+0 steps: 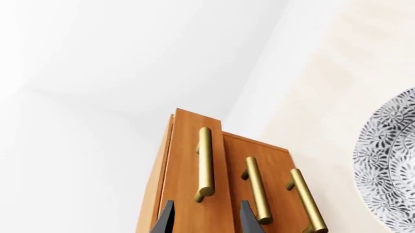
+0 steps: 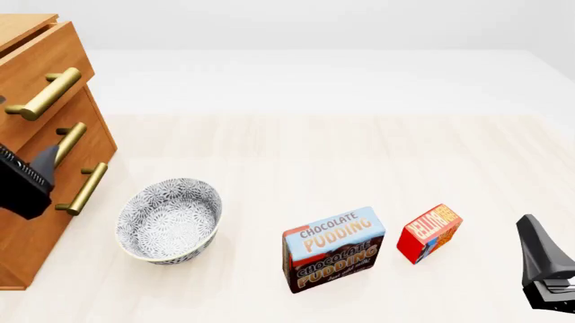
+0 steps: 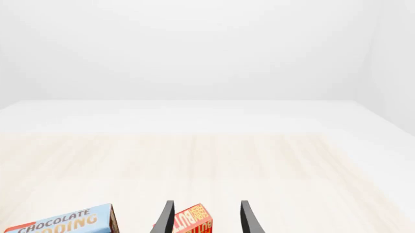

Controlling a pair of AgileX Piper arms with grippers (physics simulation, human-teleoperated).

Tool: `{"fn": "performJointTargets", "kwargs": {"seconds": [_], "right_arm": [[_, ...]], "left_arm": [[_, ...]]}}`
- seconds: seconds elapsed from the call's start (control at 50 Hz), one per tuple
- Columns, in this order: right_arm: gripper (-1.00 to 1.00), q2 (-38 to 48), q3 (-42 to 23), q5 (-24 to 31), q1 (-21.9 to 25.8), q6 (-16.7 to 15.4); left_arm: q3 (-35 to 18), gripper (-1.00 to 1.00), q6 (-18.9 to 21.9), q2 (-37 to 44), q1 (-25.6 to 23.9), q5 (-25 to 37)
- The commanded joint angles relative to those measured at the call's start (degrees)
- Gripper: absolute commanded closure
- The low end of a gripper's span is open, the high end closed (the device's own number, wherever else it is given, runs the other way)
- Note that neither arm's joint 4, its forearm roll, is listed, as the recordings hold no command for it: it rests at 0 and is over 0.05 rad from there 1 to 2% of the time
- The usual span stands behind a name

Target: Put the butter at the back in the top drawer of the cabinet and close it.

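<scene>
The butter (image 2: 431,232) is a small red box standing on the table at the front right; it also shows low in the right wrist view as the butter (image 3: 194,222), seen between the fingers but farther off. My right gripper (image 2: 532,229) is open, to the right of it and apart from it. The cabinet (image 2: 27,235) stands at the far left. Its top drawer (image 1: 194,145) juts out a little past the two lower fronts. My left gripper (image 1: 206,219) is open, in front of the top drawer's brass handle (image 1: 205,165) and not touching it.
A brown-and-blue Chocolate Pudding box (image 2: 334,249) stands just left of the butter. A patterned bowl (image 2: 171,219) sits between that box and the cabinet. The two lower drawers carry like handles (image 1: 258,189). The table runs back to a white wall.
</scene>
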Motion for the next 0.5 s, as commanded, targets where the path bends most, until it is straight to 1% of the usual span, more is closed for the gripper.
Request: {"fn": "performJointTargets", "kwargs": {"seconds": [0.02,0.5], "right_arm": [[-1.0,0.0,0.0,0.0,0.0,0.0],[-1.0,0.0,0.0,0.0,0.0,0.0]], "left_arm": [[0.27,-1.0,0.26,1.76,0.43,-1.51],[-0.4,-1.0,0.16,5.22,2.32,-3.63]]}}
